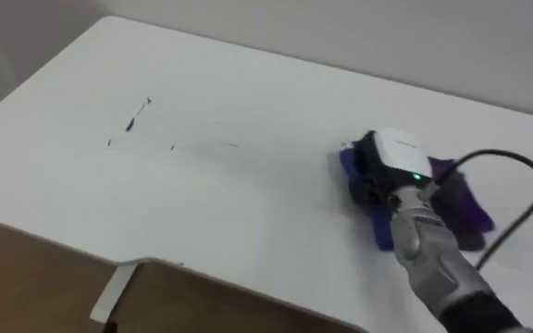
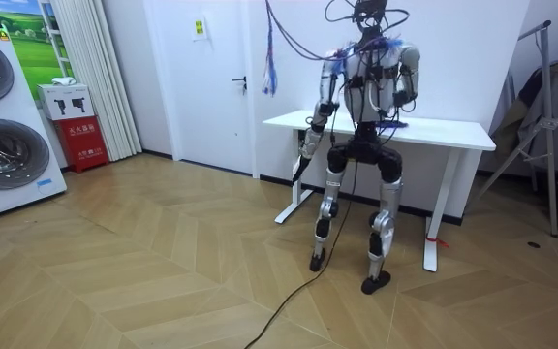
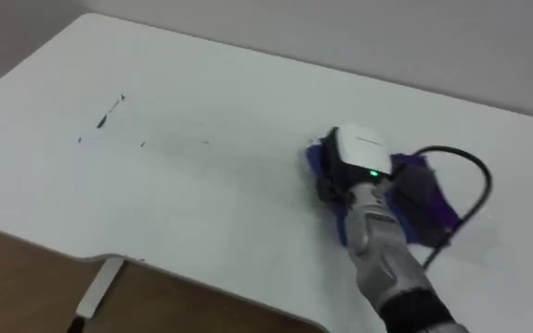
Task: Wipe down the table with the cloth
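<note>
A white table (image 1: 248, 111) bears thin dark marks (image 1: 132, 122) near its far left part. A blue-purple cloth (image 1: 470, 211) lies on the right part of the table. My right hand (image 1: 387, 159) sits on top of the cloth with its fingers curled down onto it, well to the right of the marks. In the room view I stand at the table's front edge, right arm raised over the top. My left hand (image 2: 307, 145) hangs by my side below the tabletop.
The table's front edge (image 1: 202, 268) runs along the bottom, with wooden floor and a white table leg (image 1: 109, 301) below it. A pale wall stands behind the table. In the room view, washing machines (image 2: 3, 116) are far to the left and a metal rack (image 2: 541, 126) stands to the right.
</note>
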You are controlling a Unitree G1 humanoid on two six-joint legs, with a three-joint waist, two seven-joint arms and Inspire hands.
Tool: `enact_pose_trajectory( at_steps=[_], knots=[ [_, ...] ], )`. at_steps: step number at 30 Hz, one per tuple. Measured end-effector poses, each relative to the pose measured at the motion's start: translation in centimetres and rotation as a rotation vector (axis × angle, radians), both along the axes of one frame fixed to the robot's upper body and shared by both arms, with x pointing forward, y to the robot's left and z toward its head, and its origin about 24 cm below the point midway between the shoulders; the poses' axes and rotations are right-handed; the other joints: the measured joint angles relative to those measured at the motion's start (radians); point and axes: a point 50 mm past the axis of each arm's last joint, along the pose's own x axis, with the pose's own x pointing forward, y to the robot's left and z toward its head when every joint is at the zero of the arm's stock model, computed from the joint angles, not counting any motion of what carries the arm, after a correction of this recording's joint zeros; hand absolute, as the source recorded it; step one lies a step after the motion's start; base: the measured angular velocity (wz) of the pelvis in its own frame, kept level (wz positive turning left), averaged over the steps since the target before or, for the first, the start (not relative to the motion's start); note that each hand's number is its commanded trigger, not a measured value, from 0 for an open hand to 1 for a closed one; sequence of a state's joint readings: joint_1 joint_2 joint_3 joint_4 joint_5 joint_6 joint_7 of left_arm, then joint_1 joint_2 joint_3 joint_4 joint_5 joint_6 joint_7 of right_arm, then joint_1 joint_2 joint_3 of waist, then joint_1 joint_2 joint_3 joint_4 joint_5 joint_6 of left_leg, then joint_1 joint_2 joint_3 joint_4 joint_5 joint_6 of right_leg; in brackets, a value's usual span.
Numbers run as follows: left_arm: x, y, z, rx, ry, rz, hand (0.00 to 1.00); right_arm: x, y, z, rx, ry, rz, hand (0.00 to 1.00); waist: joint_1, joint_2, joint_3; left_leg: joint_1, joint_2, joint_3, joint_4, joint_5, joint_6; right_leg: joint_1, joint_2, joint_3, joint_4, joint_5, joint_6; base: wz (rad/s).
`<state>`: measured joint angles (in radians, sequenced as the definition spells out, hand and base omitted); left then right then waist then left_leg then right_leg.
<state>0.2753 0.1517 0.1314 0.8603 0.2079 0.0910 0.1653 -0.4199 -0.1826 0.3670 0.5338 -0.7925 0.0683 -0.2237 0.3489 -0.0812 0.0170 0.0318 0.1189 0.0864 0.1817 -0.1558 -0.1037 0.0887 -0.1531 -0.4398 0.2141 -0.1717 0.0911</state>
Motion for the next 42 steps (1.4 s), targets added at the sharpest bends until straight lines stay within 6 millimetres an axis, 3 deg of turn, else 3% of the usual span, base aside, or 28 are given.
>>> enact_pose_trajectory(
  at_steps=[2,4,6,7,8,9,12,14,16,18,20,21,22,23,24,26,29,32,34,35,36,38,42],
  knots=[
    [-1.4,0.2,0.0,0.005,0.038,0.013,0.0,-0.2,-0.4,-0.2,0.0,-0.004,-0.002,1.0,0.001,0.0,-0.0002,0.001,-0.008,-0.013,0.001,-0.001,0.002,0.021,-0.004,-0.009,-0.013,0.0,0.001,0.45],
    [-2.9,0.5,0.1,0.01,0.068,0.031,0.0,-1.4,-1.7,-2.0,0.0,0.042,-0.042,1.0,-0.016,0.001,0.0008,0.009,-0.013,-0.02,0.001,-0.001,0.002,0.045,-0.007,-0.016,-0.022,0.003,0.005,0.36],
    [-5.1,1.1,0.2,0.011,0.112,0.071,0.0,-5.1,-4.9,-5.2,0.084,0.077,-0.176,1.0,-0.07,0.007,0.0003,0.026,-0.031,-0.043,-0.001,-0.001,0.002,0.093,-0.014,-0.025,-0.046,0.003,0.01,0.53],
    [-6.3,1.4,0.3,0.018,0.135,0.094,0.0,-6.8,-6.2,-5.8,0.11,0.059,-0.226,1.0,-0.109,0.018,-0.0027,0.035,-0.038,-0.046,-0.001,0.0,0.003,0.11,-0.02,-0.032,-0.047,0.002,0.014,0.35],
    [-6.6,1.6,0.4,0.024,0.141,0.102,0.0,-7.5,-6.8,-6.1,0.118,0.051,-0.25,1.0,-0.122,0.023,-0.0072,0.037,-0.04,-0.046,-0.001,-0.001,0.003,0.113,-0.022,-0.032,-0.047,0.002,0.017,0.08],
    [-6.7,1.9,0.6,0.035,0.141,0.11,0.0,-8.8,-8.1,-6.5,0.128,0.031,-0.299,1.0,-0.139,0.034,-0.0097,0.049,-0.043,-0.042,-0.002,-0.002,0.005,0.12,-0.026,-0.031,-0.046,0.001,0.021,-0.11],
    [-5.8,2.3,0.7,0.043,0.103,0.098,0.0,-9.8,-9.4,-6.7,0.109,0.012,-0.338,1.0,-0.16,0.059,-0.0215,0.075,-0.043,-0.03,-0.014,-0.002,0.006,0.127,-0.03,-0.035,-0.044,0.0,0.024,-0.27],
    [-4.1,2.1,0.6,0.039,0.051,0.078,0.0,-9.5,-9.2,-6.7,0.108,0.015,-0.341,1.0,-0.166,0.058,-0.0186,0.085,-0.043,-0.029,-0.018,-0.004,0.009,0.133,-0.03,-0.033,-0.042,-0.002,0.027,-0.11],
    [-1.9,1.6,0.5,0.024,0.0,0.057,0.0,-8.4,-8.9,-6.6,0.101,0.025,-0.342,1.0,-0.155,0.059,-0.0192,0.082,-0.043,-0.025,-0.016,-0.009,0.018,0.121,-0.034,-0.032,-0.033,-0.01,0.038,-0.19],
    [0.7,0.2,0.2,-0.012,-0.053,0.027,0.0,-6.2,-7.4,-5.8,0.077,0.059,-0.305,1.0,-0.112,0.057,-0.0155,0.075,-0.04,0.014,-0.003,-0.01,0.022,0.065,-0.058,-0.028,0.043,-0.024,0.029,-0.49],
    [1.8,-0.8,0.1,-0.041,-0.069,-0.012,0.0,-4.5,-5.2,-5.0,0.057,0.087,-0.221,1.0,-0.079,0.053,-0.0046,0.065,-0.039,0.047,0.014,-0.016,0.031,0.023,-0.083,-0.033,0.116,-0.027,0.025,-0.58],
    [2.5,-1.4,0.0,-0.058,-0.077,-0.037,0.0,-3.2,-3.2,-4.2,0.06,0.091,-0.148,1.0,-0.053,0.047,0.0065,0.051,-0.043,0.058,0.028,-0.028,0.039,-0.015,-0.102,-0.04,0.161,-0.027,0.024,-0.57],
    [2.8,-1.6,0.0,-0.061,-0.08,-0.048,0.0,-2.7,-2.2,-3.8,0.062,0.09,-0.11,1.0,-0.044,0.042,0.0093,0.039,-0.045,0.062,0.042,-0.034,0.044,-0.032,-0.113,-0.051,0.181,-0.026,0.023,-0.3],
    [2.9,-1.6,0.0,-0.061,-0.082,-0.053,0.0,-2.1,-0.2,-3.1,0.077,0.087,-0.054,1.0,-0.032,0.036,0.0172,0.009,-0.045,0.061,0.078,-0.049,0.048,-0.055,-0.132,-0.084,0.214,-0.021,0.015,-0.1],
    [3.2,-1.6,0.1,-0.058,-0.087,-0.062,0.0,-1.8,1.2,-2.7,0.082,0.085,-0.007,1.0,-0.01,0.027,0.0173,-0.009,-0.044,0.067,0.112,-0.063,0.058,-0.071,-0.145,-0.104,0.237,-0.015,0.007,-0.07],
    [3.1,-1.2,0.1,-0.052,-0.076,-0.071,0.0,-1.5,2.0,-2.5,0.074,0.088,0.043,1.0,0.023,0.023,0.018,-0.033,-0.042,0.069,0.149,-0.081,0.075,-0.086,-0.167,-0.125,0.272,-0.001,0.0,0.12],
    [1.2,0.3,0.2,-0.017,-0.028,-0.062,0.0,-1.8,1.3,-3.5,0.056,0.126,0.023,1.0,0.041,0.027,0.0186,-0.048,-0.042,0.043,0.165,-0.088,0.098,-0.088,-0.185,-0.139,0.288,0.048,0.0,0.26],
    [-1.1,2.1,0.5,0.025,0.037,-0.026,0.0,-3.1,-0.4,-5.0,0.108,0.134,-0.041,1.0,0.036,0.027,0.0156,-0.049,-0.039,0.038,0.176,-0.097,0.111,-0.082,-0.192,-0.137,0.28,0.081,0.008,0.1],
    [-1.9,2.9,0.6,0.04,0.052,0.006,0.0,-4.3,-1.8,-5.9,0.138,0.132,-0.079,1.0,0.0,0.028,0.0126,-0.055,-0.043,0.016,0.187,-0.101,0.117,-0.067,-0.186,-0.13,0.248,0.086,0.016,0.26],
    [-2.1,3.2,0.7,0.046,0.053,0.015,0.0,-5.1,-2.8,-6.3,0.155,0.127,-0.108,1.0,-0.015,0.031,0.0057,-0.057,-0.044,0.009,0.185,-0.101,0.117,-0.06,-0.179,-0.124,0.229,0.093,0.02,0.23],
    [-2.4,3.5,0.7,0.05,0.055,0.033,0.0,-5.7,-3.7,-6.7,0.17,0.129,-0.138,1.0,-0.034,0.03,-0.0068,-0.057,-0.044,0.009,0.18,-0.101,0.117,-0.044,-0.169,-0.12,0.187,0.096,0.022,0.15],
    [-2.6,3.8,0.8,0.057,0.051,0.056,0.0,-6.6,-5.1,-7.2,0.166,0.132,-0.175,1.0,-0.07,0.025,-0.02,-0.054,-0.045,0.008,0.175,-0.1,0.114,-0.012,-0.15,-0.106,0.125,0.087,0.034,0.06],
    [-2.2,3.2,0.6,0.036,0.024,0.088,0.0,-7.4,-8.2,-7.3,0.118,0.136,-0.248,1.0,-0.109,0.023,-0.0274,-0.029,-0.037,0.025,0.155,-0.089,0.087,0.049,-0.103,-0.121,0.033,0.064,0.048,-0.06]
  ],
)
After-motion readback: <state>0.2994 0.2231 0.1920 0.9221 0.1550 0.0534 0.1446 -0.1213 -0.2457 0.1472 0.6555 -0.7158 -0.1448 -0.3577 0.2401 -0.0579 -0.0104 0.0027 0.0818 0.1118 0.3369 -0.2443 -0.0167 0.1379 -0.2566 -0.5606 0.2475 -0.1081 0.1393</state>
